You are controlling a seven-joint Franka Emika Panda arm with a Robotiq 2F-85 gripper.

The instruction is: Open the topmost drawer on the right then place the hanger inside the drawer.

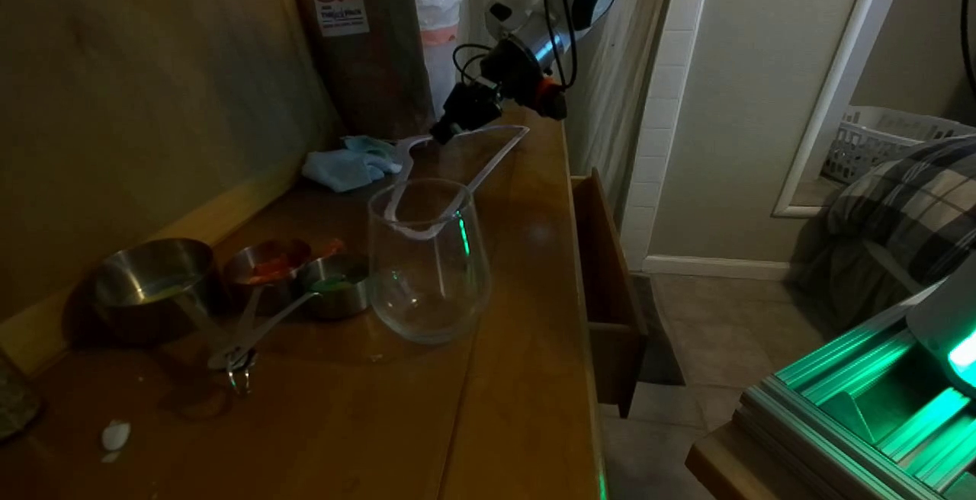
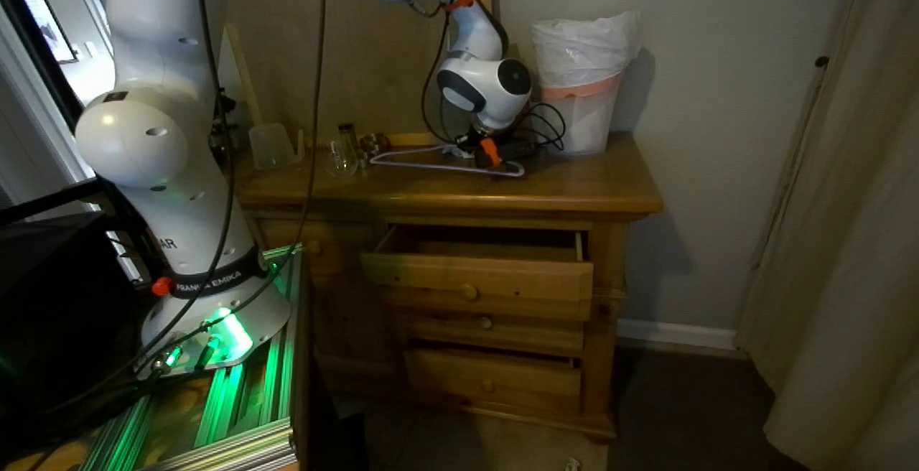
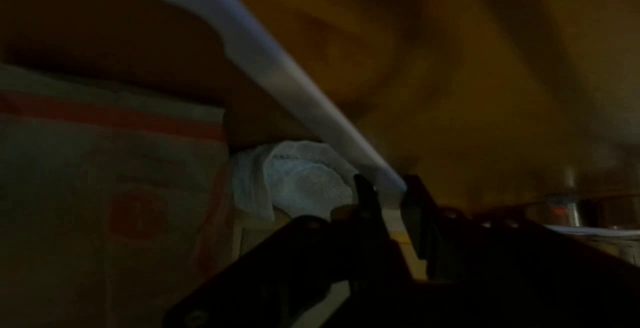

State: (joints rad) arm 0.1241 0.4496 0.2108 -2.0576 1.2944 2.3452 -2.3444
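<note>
The clear, pale plastic hanger (image 1: 497, 158) is over the dresser top, and it also shows in the other exterior view (image 2: 445, 166) and crosses the wrist view (image 3: 290, 85) diagonally. My gripper (image 1: 444, 134) is at the hanger's far, wall-side bar. In the wrist view the gripper (image 3: 389, 190) has its two black fingers close on either side of the hanger's bar, and the bar fills the gap. I cannot tell whether the hanger touches the dresser top. The topmost right drawer (image 2: 423, 277) is pulled open, and its side and inside show in an exterior view (image 1: 610, 286).
A stemless glass (image 1: 431, 286) stands close to the hanger's near end. Metal measuring cups (image 1: 156, 286) and a blue cloth (image 1: 343, 168) lie along the wall. A paper bag (image 1: 374, 65) and a lined white bin (image 2: 581, 112) stand behind the gripper. A lower drawer (image 2: 495, 378) is slightly open.
</note>
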